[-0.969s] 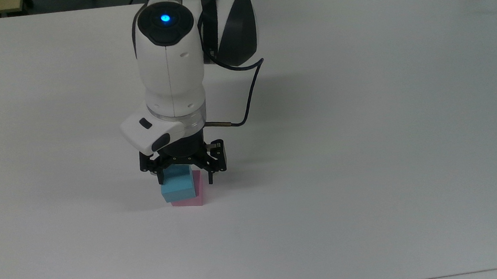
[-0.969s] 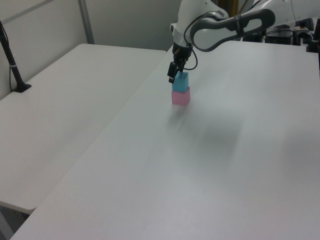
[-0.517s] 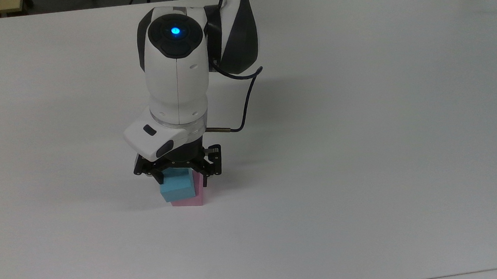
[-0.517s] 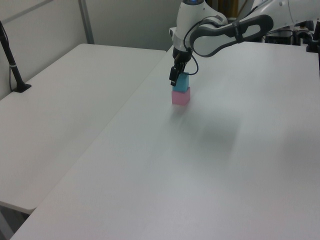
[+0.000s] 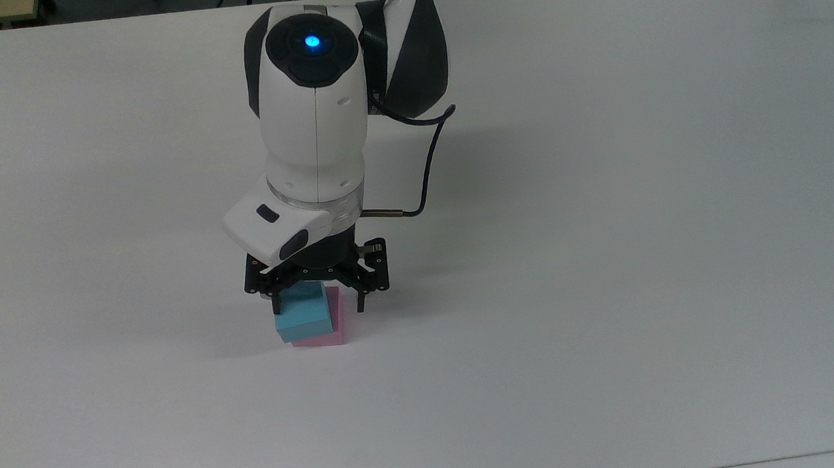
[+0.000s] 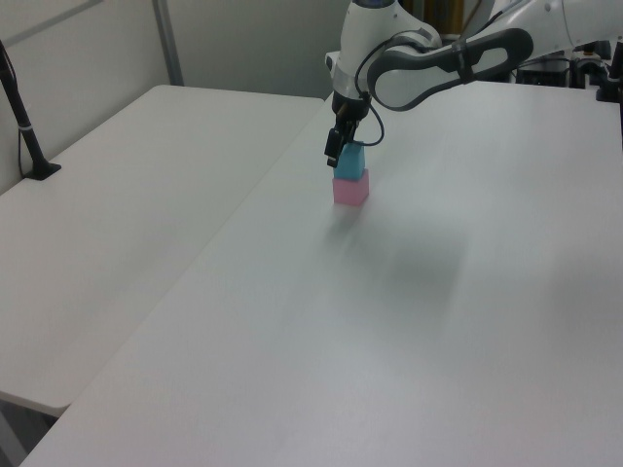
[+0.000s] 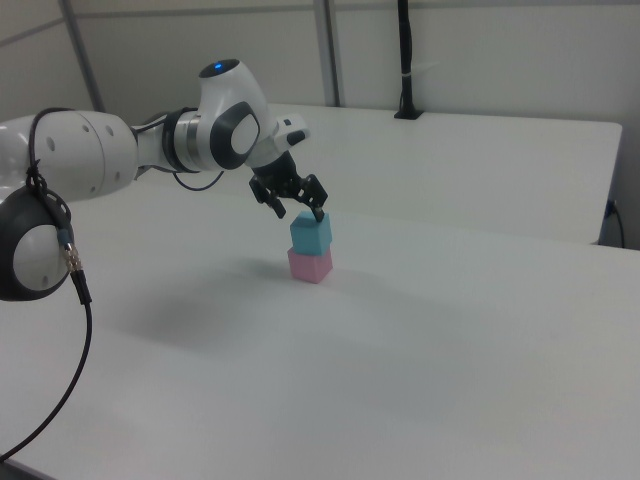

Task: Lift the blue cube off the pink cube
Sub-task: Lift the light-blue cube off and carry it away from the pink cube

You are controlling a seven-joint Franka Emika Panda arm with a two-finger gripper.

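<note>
Change: since half a second ago the arm has shifted toward the top view's right, and both cubes have shifted slightly that way together.
Blue cube: the blue cube sits on top of the pink cube, touching it, not squarely lined up; in the top view it overhangs toward the top view's left.
Pink cube: the pink cube rests flat on the surface, directly under the blue one; in the top view a strip of it shows along the blue cube's right and lower edges.
Gripper: the gripper points down at the stack from just above the blue cube.
Fingers: spread apart and holding nothing; in the top view one dark tip stands at the blue cube's upper left corner and the other just beside the pink cube's right side. Whether either tip touches a cube I cannot tell.
Arm: the white arm reaches to the stack from the far side of the pink cube in the top view, with a blue light on its topmost joint and a dark cable looping off toward the top view's right.
Surface: the white surface carries the stack; in the left view a second white table stands alongside it, beyond the pink cube toward the left view's left.
</note>
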